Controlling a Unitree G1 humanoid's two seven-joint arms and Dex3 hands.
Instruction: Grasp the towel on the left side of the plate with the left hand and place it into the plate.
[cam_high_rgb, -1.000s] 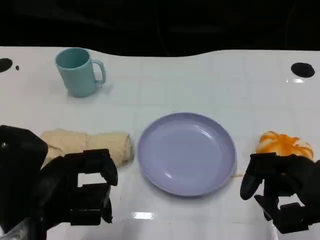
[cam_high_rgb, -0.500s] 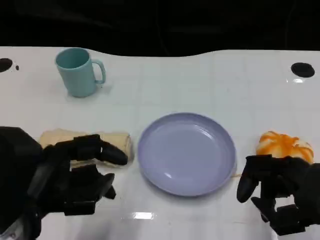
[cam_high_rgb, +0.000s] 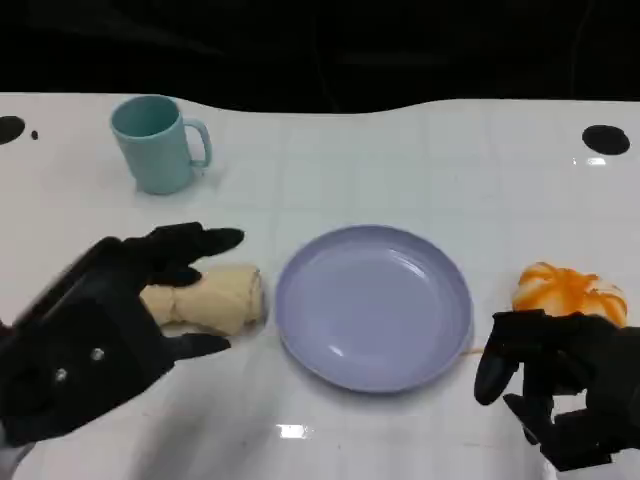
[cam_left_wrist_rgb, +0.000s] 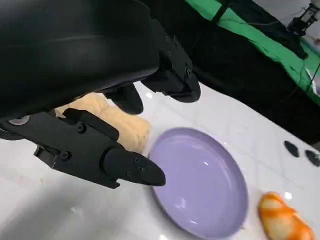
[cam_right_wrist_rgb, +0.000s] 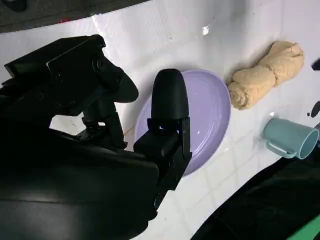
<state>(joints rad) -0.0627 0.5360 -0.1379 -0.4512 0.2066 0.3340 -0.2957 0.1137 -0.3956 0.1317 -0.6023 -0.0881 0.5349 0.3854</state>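
Observation:
A rolled beige towel (cam_high_rgb: 215, 297) lies on the white table just left of the lavender plate (cam_high_rgb: 373, 305). My left hand (cam_high_rgb: 100, 330) hovers over the towel's left end with its fingers spread apart, holding nothing. The left wrist view shows the towel (cam_left_wrist_rgb: 120, 121) between the spread fingers (cam_left_wrist_rgb: 127, 166), with the plate (cam_left_wrist_rgb: 200, 187) beyond. My right hand (cam_high_rgb: 560, 385) sits at the plate's lower right, fingers apart and holding nothing. From the right wrist view the towel (cam_right_wrist_rgb: 267, 75) and plate (cam_right_wrist_rgb: 210, 117) are seen past the hand.
A teal mug (cam_high_rgb: 157, 143) stands at the back left of the table. An orange and white object (cam_high_rgb: 570, 290) lies right of the plate, close to my right hand. Black round marks (cam_high_rgb: 604, 139) sit at the table's far corners.
My left hand has moved forward over the towel and spread its fingers wide. The right hand has barely moved.

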